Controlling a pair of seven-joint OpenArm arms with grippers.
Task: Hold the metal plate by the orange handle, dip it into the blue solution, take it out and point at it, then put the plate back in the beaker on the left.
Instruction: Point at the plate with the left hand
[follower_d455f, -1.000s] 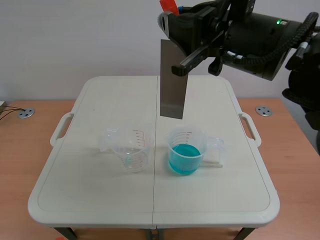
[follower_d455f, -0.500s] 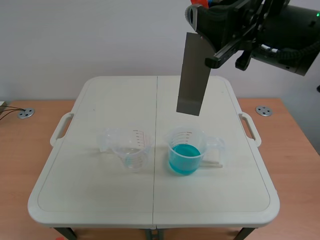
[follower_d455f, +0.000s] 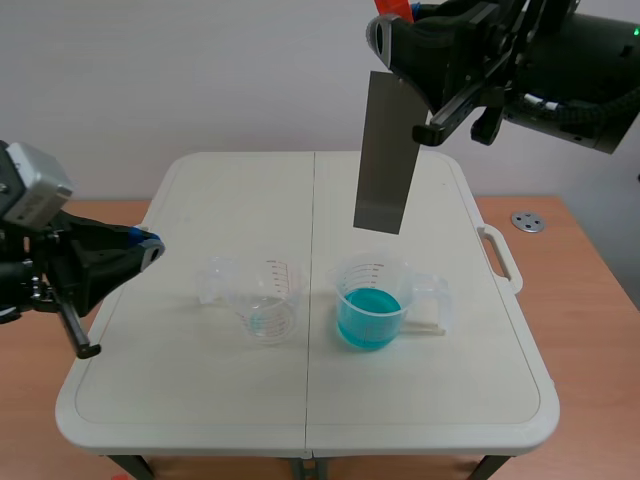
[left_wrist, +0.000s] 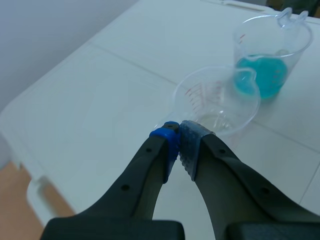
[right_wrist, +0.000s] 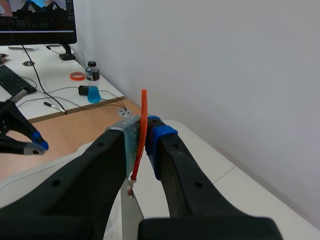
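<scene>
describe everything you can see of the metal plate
The metal plate is a long, flat, dull grey rectangle, looking like bare steel. It hangs almost upright, slightly tilted, its lower edge above the beaker of blue solution without touching it. Its thin orange handle at the top is clamped in the right arm's jaws; nothing else touches it.

Black arms (follower_d455f: 570, 50), blue-padded left pincer (left_wrist: 179, 131), green light (follower_d455f: 635, 31)
</scene>
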